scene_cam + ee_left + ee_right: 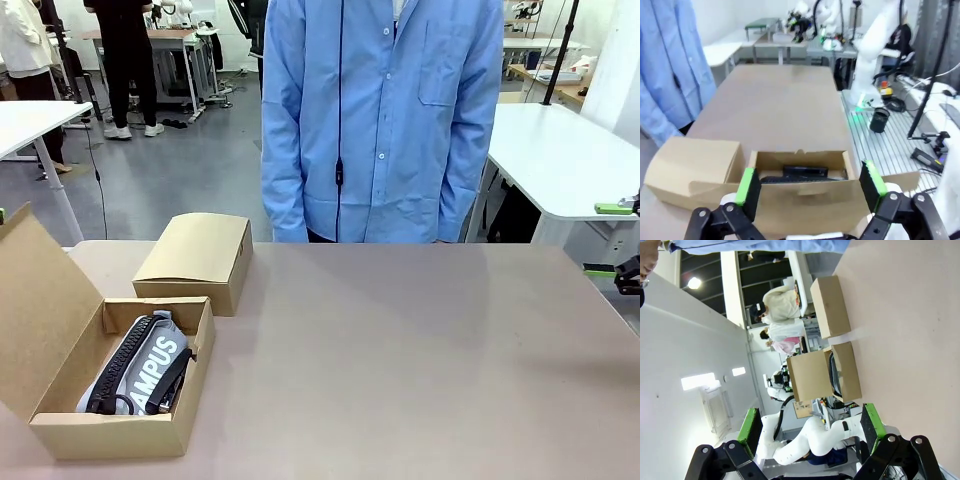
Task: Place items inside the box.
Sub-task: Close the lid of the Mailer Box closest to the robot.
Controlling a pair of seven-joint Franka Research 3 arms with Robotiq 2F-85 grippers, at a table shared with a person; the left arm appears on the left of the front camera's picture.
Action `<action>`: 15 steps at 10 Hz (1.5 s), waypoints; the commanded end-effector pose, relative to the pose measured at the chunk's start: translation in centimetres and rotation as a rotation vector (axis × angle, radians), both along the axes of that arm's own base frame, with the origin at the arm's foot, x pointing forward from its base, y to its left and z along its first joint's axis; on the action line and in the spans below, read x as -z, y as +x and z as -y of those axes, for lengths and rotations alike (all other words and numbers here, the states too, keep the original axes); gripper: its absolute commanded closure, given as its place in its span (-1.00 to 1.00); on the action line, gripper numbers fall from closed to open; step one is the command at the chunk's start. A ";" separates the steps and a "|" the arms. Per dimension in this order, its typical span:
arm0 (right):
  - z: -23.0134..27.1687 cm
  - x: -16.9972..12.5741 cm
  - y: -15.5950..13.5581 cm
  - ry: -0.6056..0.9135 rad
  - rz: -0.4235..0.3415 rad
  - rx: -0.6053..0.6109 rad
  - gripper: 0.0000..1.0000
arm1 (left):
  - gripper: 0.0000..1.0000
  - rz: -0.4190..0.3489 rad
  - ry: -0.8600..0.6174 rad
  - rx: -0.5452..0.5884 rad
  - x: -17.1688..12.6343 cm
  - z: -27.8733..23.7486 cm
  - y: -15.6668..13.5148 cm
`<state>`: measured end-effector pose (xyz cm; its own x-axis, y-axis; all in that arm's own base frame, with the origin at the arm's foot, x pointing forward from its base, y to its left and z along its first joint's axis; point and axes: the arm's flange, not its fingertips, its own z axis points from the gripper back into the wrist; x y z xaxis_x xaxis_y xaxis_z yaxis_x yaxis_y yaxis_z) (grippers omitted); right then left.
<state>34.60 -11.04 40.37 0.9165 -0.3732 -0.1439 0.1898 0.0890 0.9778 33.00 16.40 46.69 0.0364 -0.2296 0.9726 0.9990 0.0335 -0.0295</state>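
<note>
From my seat the worktop [420, 360] takes up most of the front view, bare and tan across its middle and right, with a person in a blue shirt [385, 120] standing at its far edge, arms down. At the lower left of that frame sits the open box [60, 435], flap raised, and just behind it a second, closed box [195, 262]. A grey pencil case [140, 365] printed with large white letters already lies inside the open box, a dark item tucked along its right side, too small to name. I judge the packing well along or finished; I see nothing loose on the worktop left to load. My left gripper [810, 187] hangs released, jaws spread, high over the table at the outer side of the open box's raised flap, contents directly beyond. My right gripper [810, 422] is likewise released and empty, well apart from both boxes, which sit mid-frame in its view.
</note>
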 end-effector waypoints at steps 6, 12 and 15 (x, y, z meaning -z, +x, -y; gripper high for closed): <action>-0.1 -0.5 0.1 0.022 -0.007 0.007 -1.00 | -1.00 0.047 0.014 0.066 0.1 3.1 -2.8; -0.1 -0.5 0.1 0.022 -0.007 0.007 -1.00 | -1.00 0.101 0.158 0.019 1.4 2.9 -2.0; -0.1 -0.5 0.1 0.022 -0.007 0.007 -1.00 | -1.00 0.216 0.421 -0.010 6.6 -1.8 1.4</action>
<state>34.59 -11.05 40.36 0.9164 -0.3735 -0.1442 0.1899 0.0883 0.9778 33.27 16.27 42.10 -0.1487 -0.5462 0.8244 0.9864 -0.0230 0.1628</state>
